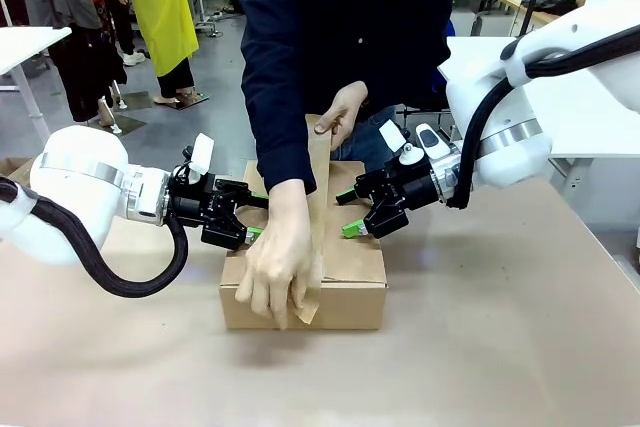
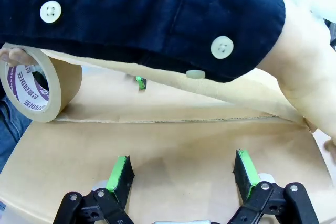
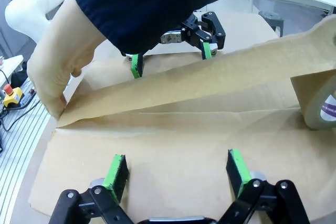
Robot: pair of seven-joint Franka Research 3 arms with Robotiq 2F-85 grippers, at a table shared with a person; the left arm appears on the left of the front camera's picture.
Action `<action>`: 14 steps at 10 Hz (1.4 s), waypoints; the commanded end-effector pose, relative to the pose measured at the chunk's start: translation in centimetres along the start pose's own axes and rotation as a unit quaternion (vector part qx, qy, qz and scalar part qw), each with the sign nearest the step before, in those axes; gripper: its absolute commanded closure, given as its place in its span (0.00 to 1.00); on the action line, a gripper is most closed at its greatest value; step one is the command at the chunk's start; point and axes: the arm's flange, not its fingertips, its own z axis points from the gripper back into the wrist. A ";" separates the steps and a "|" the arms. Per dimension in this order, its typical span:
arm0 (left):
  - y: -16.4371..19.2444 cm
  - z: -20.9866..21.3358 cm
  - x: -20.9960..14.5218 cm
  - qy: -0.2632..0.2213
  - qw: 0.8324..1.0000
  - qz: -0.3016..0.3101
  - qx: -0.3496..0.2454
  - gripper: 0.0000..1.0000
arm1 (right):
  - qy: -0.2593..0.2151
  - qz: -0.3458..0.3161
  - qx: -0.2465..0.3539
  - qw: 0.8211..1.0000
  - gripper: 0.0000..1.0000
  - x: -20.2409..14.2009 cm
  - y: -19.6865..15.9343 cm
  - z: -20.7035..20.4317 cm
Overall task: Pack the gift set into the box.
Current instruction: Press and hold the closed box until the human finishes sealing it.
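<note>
Setting: a brown table (image 1: 500, 347) shared by two white robot arms and a person in a dark buttoned shirt (image 1: 340, 27) standing at the far side.

Box: the plain brown cardboard box (image 1: 345, 277) sits at the middle of the table with its top flaps folded down flat. The gift set cannot be seen with the flaps down.

Tape: a strip of brown packing tape (image 3: 210, 85) runs taut above the seam between the top flaps, from the near edge of the box up to a tape roll (image 2: 34, 85).

Person's hands: one hand (image 1: 278, 262) presses the tape end onto the box's near top edge and front face. The other hand (image 1: 342, 112) holds the tape roll, raised above the far side of the box.

Left gripper: the left gripper (image 1: 240, 222) is at the box's left side, over the left flap. Its green-padded fingers (image 2: 119, 174) are spread wide apart and hold nothing; in the left wrist view they hover just over the flap surface, though contact cannot be judged.

Right gripper: the right gripper (image 1: 352, 215) is at the box's right side, over the right flap. Its fingers (image 3: 116, 171) are likewise spread wide with nothing between them, close above the cardboard.

Background: other people stand farther back, beside white tables.
</note>
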 end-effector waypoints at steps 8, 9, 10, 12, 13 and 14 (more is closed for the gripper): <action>-0.2 0.2 -0.3 -0.003 1.000 -0.002 -0.003 0.00 | 0.001 -0.003 0.001 1.000 0.00 -0.3 -0.1 -0.1; -0.2 0.2 -0.3 -0.003 1.000 -0.002 -0.003 0.00 | 0.001 -0.003 0.001 1.000 0.00 -0.3 -0.1 -0.1; -0.2 0.2 -0.3 -0.003 1.000 -0.002 -0.003 0.00 | 0.001 -0.003 0.001 1.000 0.00 -0.3 -0.1 -0.1; -0.2 0.2 -0.3 -0.003 1.000 -0.002 -0.003 0.00 | 0.001 -0.003 0.001 1.000 0.00 -0.3 -0.1 -0.1; -0.2 0.2 -0.3 -0.003 1.000 -0.002 -0.003 0.00 | 0.001 -0.003 0.001 1.000 0.00 -0.3 -0.1 -0.1; -0.2 0.2 -0.3 -0.003 1.000 -0.002 -0.003 0.00 | 0.001 -0.003 0.001 1.000 0.00 -0.3 -0.1 -0.1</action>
